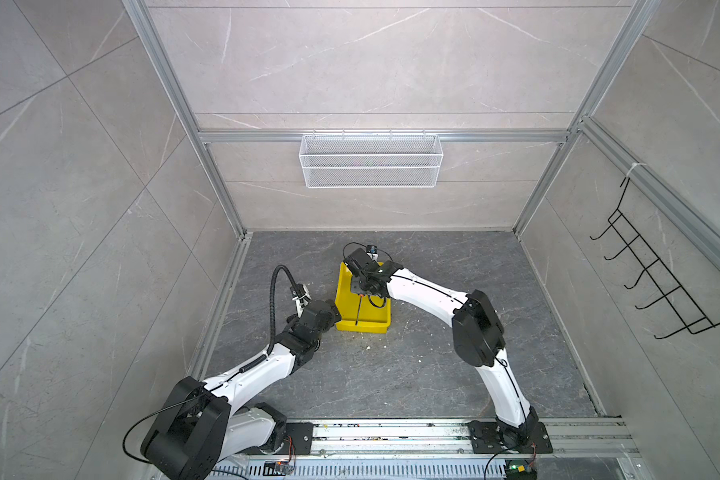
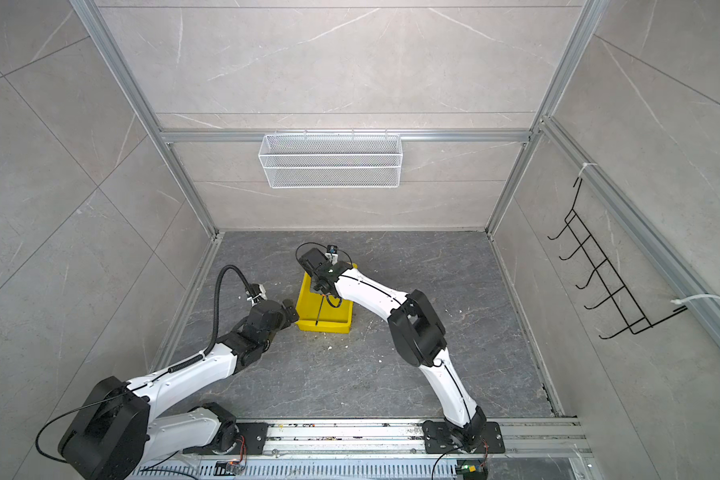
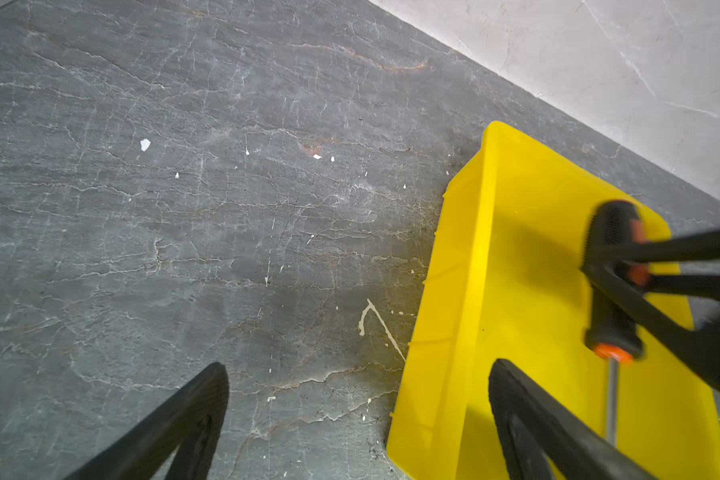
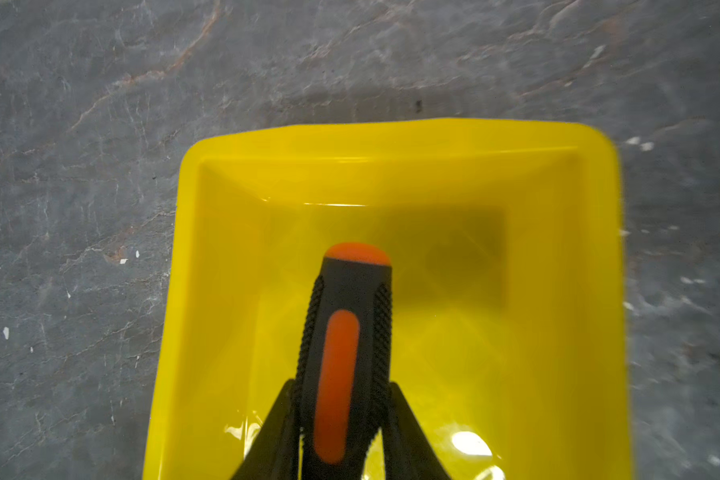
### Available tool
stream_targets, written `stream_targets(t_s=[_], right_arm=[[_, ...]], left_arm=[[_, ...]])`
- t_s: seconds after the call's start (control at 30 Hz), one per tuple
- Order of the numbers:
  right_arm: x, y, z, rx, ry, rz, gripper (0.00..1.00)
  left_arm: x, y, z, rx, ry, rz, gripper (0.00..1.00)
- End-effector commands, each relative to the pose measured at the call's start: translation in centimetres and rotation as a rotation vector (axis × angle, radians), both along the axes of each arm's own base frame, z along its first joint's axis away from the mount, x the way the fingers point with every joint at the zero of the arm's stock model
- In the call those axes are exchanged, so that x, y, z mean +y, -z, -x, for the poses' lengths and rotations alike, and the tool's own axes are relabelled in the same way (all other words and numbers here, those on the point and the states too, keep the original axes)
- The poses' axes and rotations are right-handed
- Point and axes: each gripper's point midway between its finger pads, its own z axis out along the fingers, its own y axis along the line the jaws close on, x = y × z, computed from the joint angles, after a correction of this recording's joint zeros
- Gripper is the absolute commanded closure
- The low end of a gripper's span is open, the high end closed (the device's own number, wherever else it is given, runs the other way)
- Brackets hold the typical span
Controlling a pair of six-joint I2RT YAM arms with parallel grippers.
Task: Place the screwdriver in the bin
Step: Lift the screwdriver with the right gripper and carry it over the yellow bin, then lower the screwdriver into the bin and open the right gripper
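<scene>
No text, label, brand or number can be read in any of the views. The yellow bin [image 4: 391,174] and the handle of the screwdriver [image 4: 341,353] show only plain colour, with no print on them. The small electronic boards at the lower edge of both top views are too small to read.

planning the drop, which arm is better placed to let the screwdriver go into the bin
The right. Its gripper is shut on the screwdriver handle, right above the yellow bin. The left gripper holds nothing: its fingers stand apart at the bin's side, one over the floor.
</scene>
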Motion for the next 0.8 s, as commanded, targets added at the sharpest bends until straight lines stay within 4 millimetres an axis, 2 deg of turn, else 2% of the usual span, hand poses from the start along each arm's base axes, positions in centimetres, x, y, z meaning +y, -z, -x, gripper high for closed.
stream_targets(t_s=[0.0, 0.13, 0.37, 0.43, 0.5, 0.63, 0.77], right_arm=[[0.2, 1.6, 0.1, 0.085, -0.045, 0.093, 0.8], [0.9, 3.3, -0.5, 0.131, -0.048, 0.143, 0.8], [0.7, 3.0, -1.8, 0.132, -0.043, 0.124, 0.76], [0.8, 3.0, -1.9, 0.146, -0.044, 0.097, 0.73], [0.7, 2.8, -2.0, 0.156, -0.051, 0.075, 0.65], [0.7, 1.4, -2.3, 0.168, -0.071, 0.022, 0.48], [0.6, -1.9, -2.5, 0.137, -0.102, -0.021, 0.38]], left_arm=[[-0.5, -1.7, -1.2, -0.04, -0.006, 0.026, 0.0], [-0.5, -1.7, -1.3, -0.036, -0.005, 0.026, 0.0], [-0.6, -1.6, -1.3, -0.029, -0.002, 0.021, 0.0], [-0.6, -1.6, -1.3, -0.028, -0.001, 0.023, 0.0], [-0.7, -1.6, -1.3, -0.025, 0.003, 0.025, 0.0], [-0.8, -1.4, -1.5, -0.018, 0.006, 0.019, 0.0], [-0.9, -1.5, -1.5, -0.017, 0.009, 0.016, 0.0]])
